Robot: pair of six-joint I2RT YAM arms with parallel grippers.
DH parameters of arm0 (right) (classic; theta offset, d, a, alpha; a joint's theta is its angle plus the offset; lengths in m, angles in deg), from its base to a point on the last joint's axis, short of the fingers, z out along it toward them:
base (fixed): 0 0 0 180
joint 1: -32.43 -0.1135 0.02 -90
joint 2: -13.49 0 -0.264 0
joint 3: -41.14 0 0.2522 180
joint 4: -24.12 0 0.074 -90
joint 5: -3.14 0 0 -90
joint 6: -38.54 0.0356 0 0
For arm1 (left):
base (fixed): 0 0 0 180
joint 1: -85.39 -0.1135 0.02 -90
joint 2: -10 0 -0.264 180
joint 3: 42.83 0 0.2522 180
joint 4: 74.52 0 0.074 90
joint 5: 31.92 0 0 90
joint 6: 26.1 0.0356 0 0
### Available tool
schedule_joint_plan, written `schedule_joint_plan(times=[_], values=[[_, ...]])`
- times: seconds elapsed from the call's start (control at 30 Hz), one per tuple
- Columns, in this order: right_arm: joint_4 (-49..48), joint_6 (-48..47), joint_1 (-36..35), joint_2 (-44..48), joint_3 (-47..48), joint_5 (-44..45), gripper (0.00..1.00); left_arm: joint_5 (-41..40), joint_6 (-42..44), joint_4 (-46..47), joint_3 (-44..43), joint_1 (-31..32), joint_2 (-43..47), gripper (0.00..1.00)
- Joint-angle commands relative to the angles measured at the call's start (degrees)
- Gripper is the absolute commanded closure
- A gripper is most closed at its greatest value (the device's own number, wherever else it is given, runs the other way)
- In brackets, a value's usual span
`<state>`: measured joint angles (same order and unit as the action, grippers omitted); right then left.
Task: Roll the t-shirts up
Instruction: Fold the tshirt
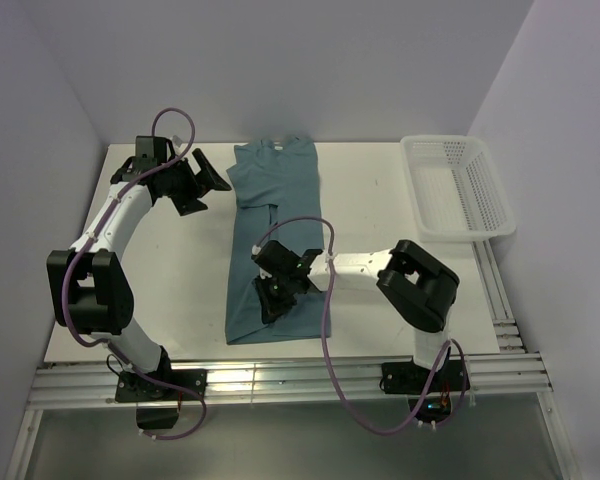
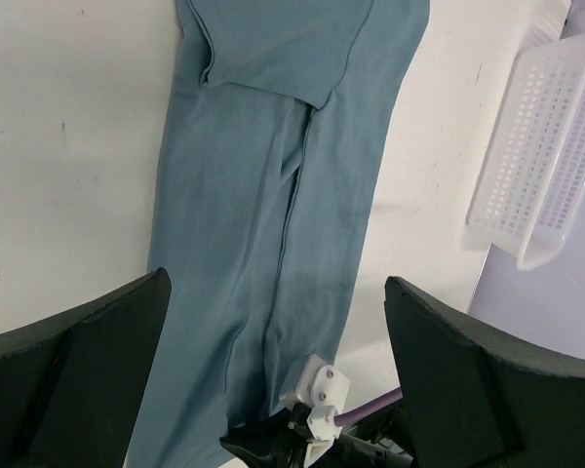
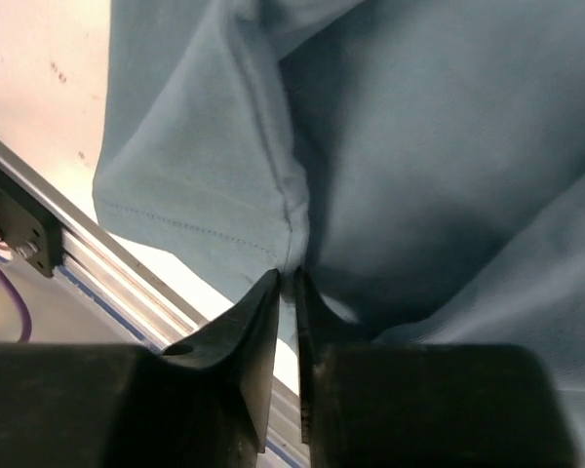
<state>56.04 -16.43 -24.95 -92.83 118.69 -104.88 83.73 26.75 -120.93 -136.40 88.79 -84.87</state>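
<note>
A teal-blue t-shirt [image 1: 270,205] lies folded into a long narrow strip down the middle of the table, collar end at the far edge. My right gripper [image 1: 272,300] sits over the strip's near end, shut on a pinched ridge of the t-shirt [image 3: 205,185] cloth close to the hem. The right gripper [image 3: 293,275] has its fingertips nearly together with the fold between them. My left gripper [image 1: 215,180] hovers open at the far left, beside the shirt's upper part and apart from it. From the left wrist view the t-shirt [image 2: 273,195] runs between the left gripper's [image 2: 278,322] wide jaws.
A white mesh basket [image 1: 458,185] stands at the far right corner of the table and also shows as the basket [image 2: 541,146] in the left wrist view. Aluminium rails [image 1: 280,380] line the table's near edge, just past the shirt's hem.
</note>
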Motion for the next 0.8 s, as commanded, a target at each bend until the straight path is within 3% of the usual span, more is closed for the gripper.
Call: schedule_joint_plan(times=[0.0,0.03,0.13,0.77], values=[[1.54,0.21,-0.8,-0.03,2.83,1.32,0.86,0.81,0.58,0.65,-0.87,0.03,-0.05,0.03],[1.54,0.57,-0.97,0.5,3.18,1.23,0.93,0.72,0.67,0.65,-0.79,0.03,-0.05,0.03],[2.41,1.71,-0.97,2.08,3.45,1.23,1.0,0.72,0.76,0.91,-0.44,0.03,-0.14,0.03],[3.91,14.63,-5.98,9.99,-4.9,2.46,1.0,-0.42,1.72,-0.05,0.62,0.47,-0.05,0.04]])
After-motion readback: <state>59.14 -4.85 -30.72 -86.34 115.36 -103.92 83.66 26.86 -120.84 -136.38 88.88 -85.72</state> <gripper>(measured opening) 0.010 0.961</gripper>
